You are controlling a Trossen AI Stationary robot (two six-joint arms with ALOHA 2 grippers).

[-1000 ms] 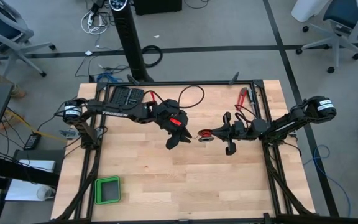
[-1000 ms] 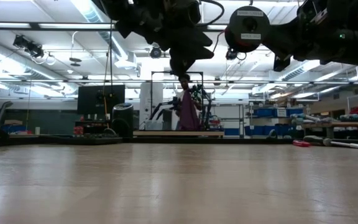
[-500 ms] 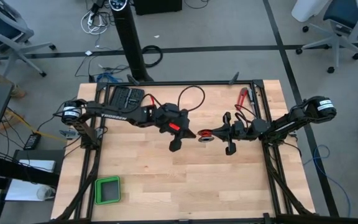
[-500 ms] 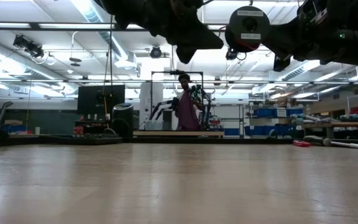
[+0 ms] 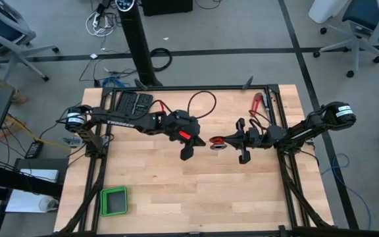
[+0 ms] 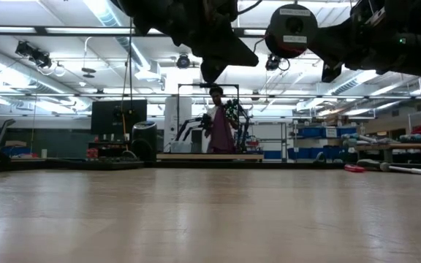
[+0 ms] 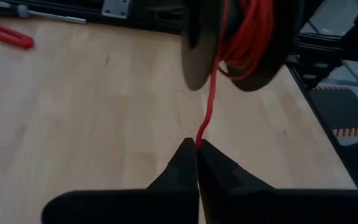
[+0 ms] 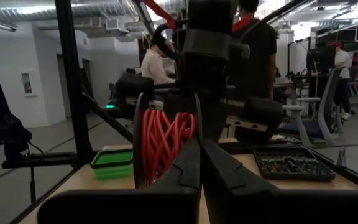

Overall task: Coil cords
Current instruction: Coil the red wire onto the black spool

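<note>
Above mid-counter, your left gripper had its fingers clamped on the cord just below the spool. Your right gripper held that spool, fingers together on its flange. Step in hand: winding. Next move, by my judgement: lead the strand round the spool, kept taut. Writing: "TROSSEN" on the left arm.
</note>
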